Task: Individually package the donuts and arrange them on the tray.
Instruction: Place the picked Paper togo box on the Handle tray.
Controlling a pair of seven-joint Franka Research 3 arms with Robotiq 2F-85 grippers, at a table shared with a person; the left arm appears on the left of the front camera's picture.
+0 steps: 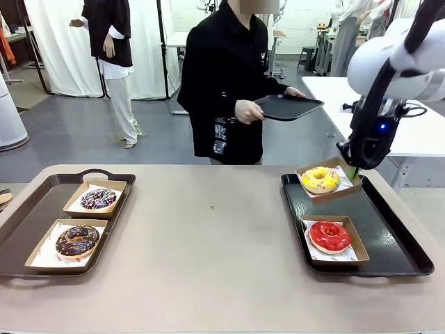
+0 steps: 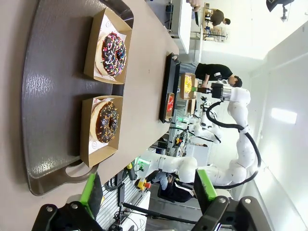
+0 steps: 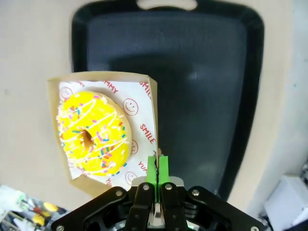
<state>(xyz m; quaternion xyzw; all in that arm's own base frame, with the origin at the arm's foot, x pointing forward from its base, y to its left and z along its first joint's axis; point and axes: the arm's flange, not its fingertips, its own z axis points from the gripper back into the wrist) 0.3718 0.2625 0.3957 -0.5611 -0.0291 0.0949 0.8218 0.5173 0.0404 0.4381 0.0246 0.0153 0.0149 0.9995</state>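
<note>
1. Beige desk (image 1: 222, 264) with a dark tray at each side; person at the far side carrying a spare tray.
2. Right hand (image 3: 157, 161) pinched shut on the rim of the box (image 3: 150, 103) bearing the yellow donut (image 1: 320, 180), lifted over the right tray's (image 1: 400, 240) far end, beyond the red donut (image 1: 329, 236).
3. Left hand (image 2: 147, 192) wide open, empty, near the left tray.

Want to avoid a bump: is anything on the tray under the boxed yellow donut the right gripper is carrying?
Nothing visible. The right gripper pinches the yellow donut's box over bare tray; the red donut sits nearer.
</note>
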